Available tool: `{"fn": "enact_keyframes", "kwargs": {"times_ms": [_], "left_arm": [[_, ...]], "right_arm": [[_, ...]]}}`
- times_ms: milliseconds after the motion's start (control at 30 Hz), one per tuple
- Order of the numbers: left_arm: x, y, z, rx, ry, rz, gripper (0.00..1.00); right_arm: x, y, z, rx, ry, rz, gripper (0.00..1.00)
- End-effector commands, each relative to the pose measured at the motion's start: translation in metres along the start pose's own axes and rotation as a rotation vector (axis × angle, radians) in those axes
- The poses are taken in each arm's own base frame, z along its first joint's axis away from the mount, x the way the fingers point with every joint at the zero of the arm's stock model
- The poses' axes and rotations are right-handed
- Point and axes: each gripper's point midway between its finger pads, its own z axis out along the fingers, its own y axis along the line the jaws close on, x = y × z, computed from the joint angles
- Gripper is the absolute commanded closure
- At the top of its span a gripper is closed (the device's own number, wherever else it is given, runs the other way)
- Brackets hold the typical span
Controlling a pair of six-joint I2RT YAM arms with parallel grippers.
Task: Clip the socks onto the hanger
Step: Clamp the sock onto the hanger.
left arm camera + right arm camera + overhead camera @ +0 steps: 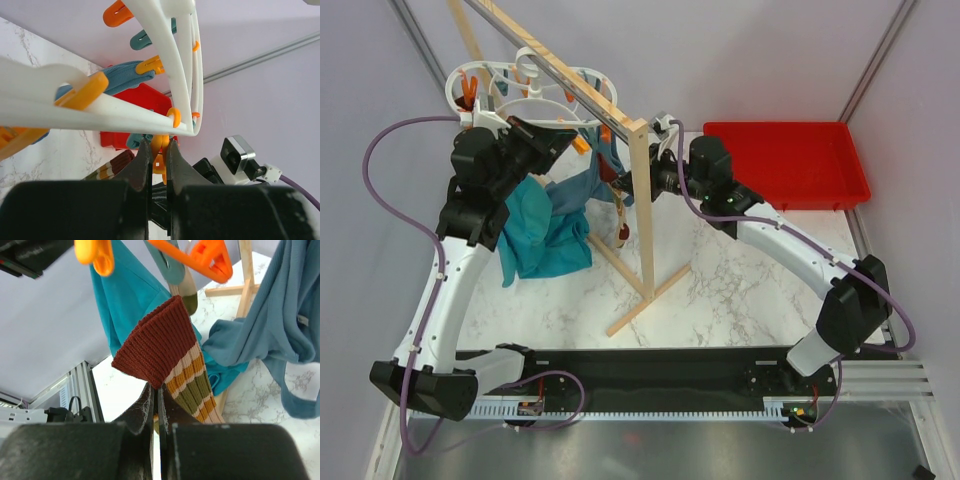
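Beside the red tray (785, 128), right hand (155, 390) clenches a sock (165, 342), left hand (159, 149) a clip (158, 142).

The work cell is enclosed by plain pale lavender-grey walls (750, 50), which fill the top of the overhead view. Aluminium struts (876, 62) run diagonally through the upper left and upper right corners. The counter (720, 285), at centre frame, has a white marble pattern with grey veining. A wooden rack (645, 210) of light rails and a post stands on it, left of centre. A red tray (782, 127) sits on the counter at upper right. A black base plate (660, 375) and a slotted aluminium rail (880, 378) cross the bottom. Lighting is even and diffuse; shadows are soft.
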Motion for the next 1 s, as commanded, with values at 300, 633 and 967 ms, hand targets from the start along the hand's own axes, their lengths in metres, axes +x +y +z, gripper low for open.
{"fn": "enact_keyframes", "kwargs": {"times_ms": [300, 633, 967], "left_arm": [[0.028, 0.074, 0.013, -0.270, 0.060, -0.117, 0.98], [0.030, 0.076, 0.016, -0.271, 0.059, -0.113, 0.98], [0.034, 0.076, 0.016, -0.273, 0.063, -0.106, 0.98]], "right_arm": [[-0.049, 0.039, 0.012, -0.127, -0.098, -0.076, 1.00], [-0.047, 0.046, 0.014, -0.138, -0.095, -0.099, 1.00], [-0.056, 0.042, 0.006, -0.086, -0.122, -0.143, 1.00]]}}
